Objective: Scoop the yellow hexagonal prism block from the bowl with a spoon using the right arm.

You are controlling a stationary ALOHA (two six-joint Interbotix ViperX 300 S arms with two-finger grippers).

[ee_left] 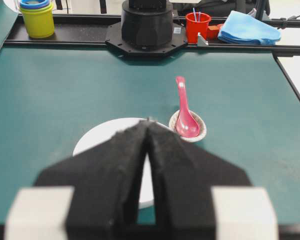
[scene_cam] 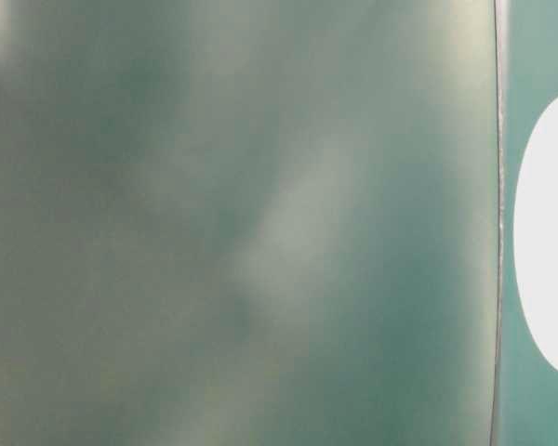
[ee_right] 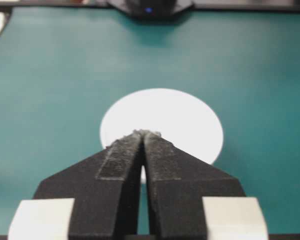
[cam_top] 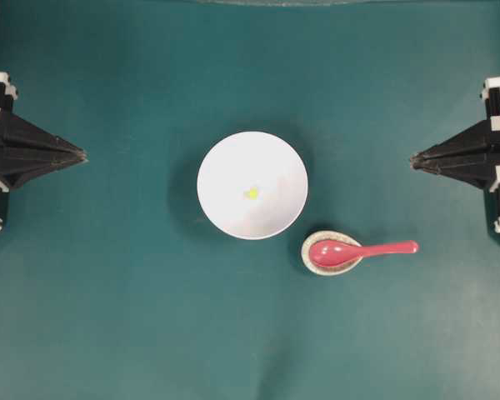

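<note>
Green tabletop (cam_top: 108, 292) stretches between two idle arms. At its centre, the yellow hexagonal prism block (cam_top: 252, 193) lies inside the white bowl (cam_top: 225, 167). Just beside the bowl, the pink-red spoon (cam_top: 350, 251) rests its scoop in a small speckled dish (cam_top: 307, 258), handle pointing toward the right gripper (cam_top: 413, 159), which is closed and empty. The left gripper (cam_top: 83, 155) sits closed at the opposite edge.

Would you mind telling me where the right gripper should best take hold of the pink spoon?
Probably the handle's free end of the spoon: it juts toward the right gripper, clear of the speckled dish cradling its scoop. Come from above, jaws across the handle.
</note>
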